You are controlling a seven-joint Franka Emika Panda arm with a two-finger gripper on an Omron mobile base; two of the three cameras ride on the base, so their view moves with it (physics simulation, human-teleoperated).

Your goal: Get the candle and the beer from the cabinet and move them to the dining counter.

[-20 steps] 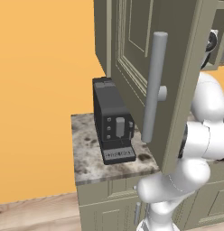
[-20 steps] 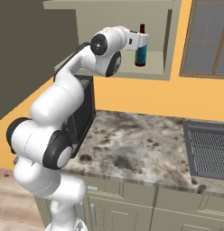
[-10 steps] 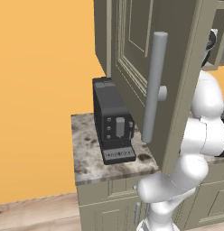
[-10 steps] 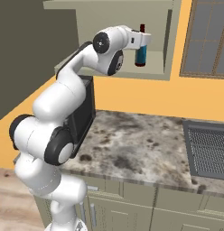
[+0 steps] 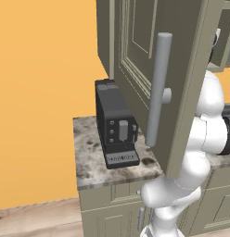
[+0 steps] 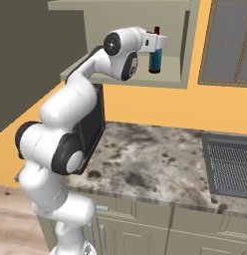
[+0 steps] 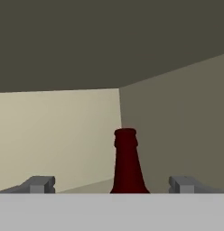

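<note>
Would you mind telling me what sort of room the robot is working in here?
Most likely a home kitchen: a black coffee machine stands on a marble counter, below an open wall cabinet with a beer bottle inside.

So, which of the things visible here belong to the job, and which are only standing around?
Belong to the job:
- the beer, upright on the shelf, between the open tool fingers, not yet gripped
- the cabinet, door open

Only standing around:
- the coffee machine on the wall counter
- the window
</note>
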